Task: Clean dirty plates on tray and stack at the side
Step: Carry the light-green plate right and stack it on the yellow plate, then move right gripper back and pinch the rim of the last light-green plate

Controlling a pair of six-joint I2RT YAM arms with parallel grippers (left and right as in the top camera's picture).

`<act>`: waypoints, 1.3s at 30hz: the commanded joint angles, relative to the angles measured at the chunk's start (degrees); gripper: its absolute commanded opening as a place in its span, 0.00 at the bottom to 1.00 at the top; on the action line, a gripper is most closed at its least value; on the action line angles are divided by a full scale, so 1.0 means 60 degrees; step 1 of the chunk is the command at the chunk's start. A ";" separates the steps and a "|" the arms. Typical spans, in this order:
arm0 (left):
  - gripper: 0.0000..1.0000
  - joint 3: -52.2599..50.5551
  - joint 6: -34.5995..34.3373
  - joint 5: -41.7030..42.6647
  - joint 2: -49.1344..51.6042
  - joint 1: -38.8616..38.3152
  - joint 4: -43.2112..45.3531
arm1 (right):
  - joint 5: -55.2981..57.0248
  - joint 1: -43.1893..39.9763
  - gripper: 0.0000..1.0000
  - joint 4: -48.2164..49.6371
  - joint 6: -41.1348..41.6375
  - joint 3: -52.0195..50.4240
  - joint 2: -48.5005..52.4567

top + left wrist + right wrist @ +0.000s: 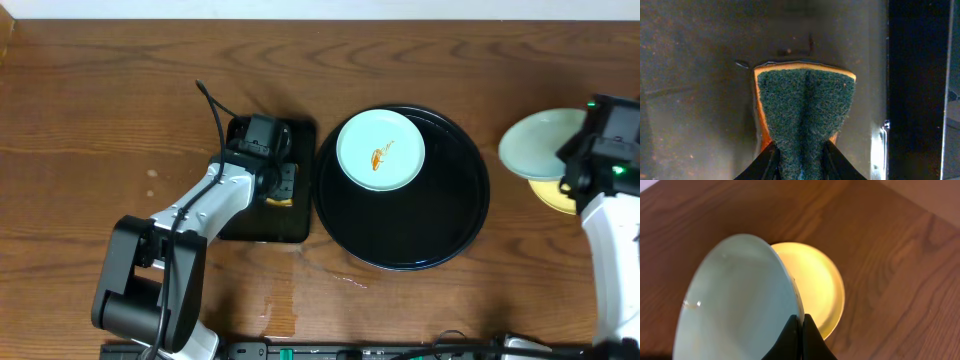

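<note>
Now the right gripper (801, 324) pinches a blue plate (735, 300) by its rim over the yellow plate (822, 290), at the right, to stack it. The left gripper (800, 160) squeezes the sponge (807, 110), ready for the smeared plate (380, 150) on the tray (450, 235).

yellow plate (553, 194) lies mostly hidden under mint plate (537, 145) and right arm (612, 232); sponge (281, 201), seemingly, barely shows beneath left gripper (287, 182).

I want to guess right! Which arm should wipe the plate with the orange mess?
Left, probably: the left gripper pinches the sponge, next to the tray with the smeared plate. The right gripper is busy holding a mint plate.
</note>
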 commanded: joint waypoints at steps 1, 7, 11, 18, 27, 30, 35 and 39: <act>0.27 -0.0120 -0.0051 -0.0160 0.0055 0.0033 -0.0022 | -0.0164 -0.0616 0.01 0.0277 0.0488 0.0182 0.0466; 0.27 -0.0120 -0.0055 -0.0157 0.0055 0.0033 -0.0025 | -0.0379 -0.1490 0.01 0.1093 0.0484 0.0182 0.1461; 0.27 -0.0120 -0.0055 -0.0157 0.0055 0.0033 -0.0102 | -0.1344 -0.1770 0.01 0.1384 0.0426 0.0182 0.1730; 0.27 -0.0120 -0.0055 -0.0157 0.0055 0.0033 -0.0124 | -0.5978 -0.1472 0.12 0.1912 -0.1923 0.0182 0.1730; 0.27 -0.0120 -0.0051 -0.0160 0.0055 0.0033 -0.0120 | -0.9581 0.0608 0.41 0.1213 -0.3865 0.0149 0.1767; 0.27 -0.0120 -0.0051 -0.0160 0.0055 0.0033 -0.0124 | -0.8969 0.1515 0.43 0.1198 -0.3985 0.0095 0.1909; 0.27 -0.0120 -0.0051 -0.0160 0.0055 0.0033 -0.0124 | -0.7865 0.2838 0.41 0.1195 -0.3836 0.0095 0.2605; 0.27 -0.0120 -0.0051 -0.0160 0.0055 0.0033 -0.0127 | -0.7741 0.3395 0.36 0.1220 -0.3712 0.0095 0.3410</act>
